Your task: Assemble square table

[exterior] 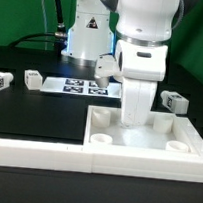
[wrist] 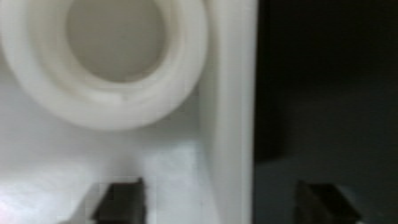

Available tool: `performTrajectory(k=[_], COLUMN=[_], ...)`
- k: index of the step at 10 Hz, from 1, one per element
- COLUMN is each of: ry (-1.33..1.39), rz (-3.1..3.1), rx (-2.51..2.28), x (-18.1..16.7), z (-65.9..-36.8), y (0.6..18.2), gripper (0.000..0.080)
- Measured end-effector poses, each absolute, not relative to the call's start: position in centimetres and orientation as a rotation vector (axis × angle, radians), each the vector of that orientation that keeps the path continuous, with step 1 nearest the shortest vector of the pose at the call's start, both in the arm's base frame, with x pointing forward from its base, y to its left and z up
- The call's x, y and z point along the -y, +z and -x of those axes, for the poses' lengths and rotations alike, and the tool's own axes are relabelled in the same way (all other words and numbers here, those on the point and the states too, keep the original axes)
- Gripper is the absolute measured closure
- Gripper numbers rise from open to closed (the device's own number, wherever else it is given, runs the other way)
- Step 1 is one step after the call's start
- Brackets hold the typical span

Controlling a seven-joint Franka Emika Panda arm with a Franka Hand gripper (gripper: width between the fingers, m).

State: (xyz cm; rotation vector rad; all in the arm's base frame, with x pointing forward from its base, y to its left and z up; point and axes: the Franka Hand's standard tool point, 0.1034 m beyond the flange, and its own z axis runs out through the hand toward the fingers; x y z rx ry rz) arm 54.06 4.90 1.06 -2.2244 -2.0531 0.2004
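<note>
Arm [exterior: 144, 33]: stands upright in the middle of the exterior view, with the wrist pointing straight down
Black table [exterior: 28, 113]: carries all the parts
Barrier wall [exterior: 39, 152]: long and white, runs along the near side of the scene
Square tabletop [exterior: 146, 144]: lies flat with the rim up at the exterior view's right, set against the barrier wall and, as it seems, touching it; the round sockets [exterior: 102, 138] at its corners are all without a leg
Step in hand: I judge that the tabletop is already placed in position and that no leg is mounted yet, so the task is in its early part
Next move: it calls for raising the gripper clear of the rim, then going to one loose leg and taking it by its sides, so that it can later come upright over a socket
Marker board [exterior: 81, 86]: lies flat behind the tabletop
Legs: three short tagged blocks in sight, all loose on the black table; two [exterior: 1, 80] [exterior: 33, 79] at the exterior view's left, well apart from the tabletop, one [exterior: 173, 100] just beside the tabletop's far corner
Gripper [exterior: 134, 121]: low over the far side of the tabletop
Jaws: part open; in the wrist view one of the fingers [wrist: 119, 203] is over the white slab near a socket, the other is over the black table, and the rim [wrist: 226, 100] stands between them with a gap on each side; they hold nothing, and I cannot tell whether the tips touch the surface
</note>
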Motion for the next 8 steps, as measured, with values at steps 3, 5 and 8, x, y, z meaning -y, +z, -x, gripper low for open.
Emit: performTrajectory(k=[3,5,8], ry=[0.198,0.197,0.197], rz=[2.226,2.226,2.226], rx=[2.054,2.054,2.055], x=[-4.9,-4.9,-4.9], z=[-54.16,-54.17,-54.17], y=[1.18,1.19,1.19], gripper=[0.0159,0.0152,0.0151])
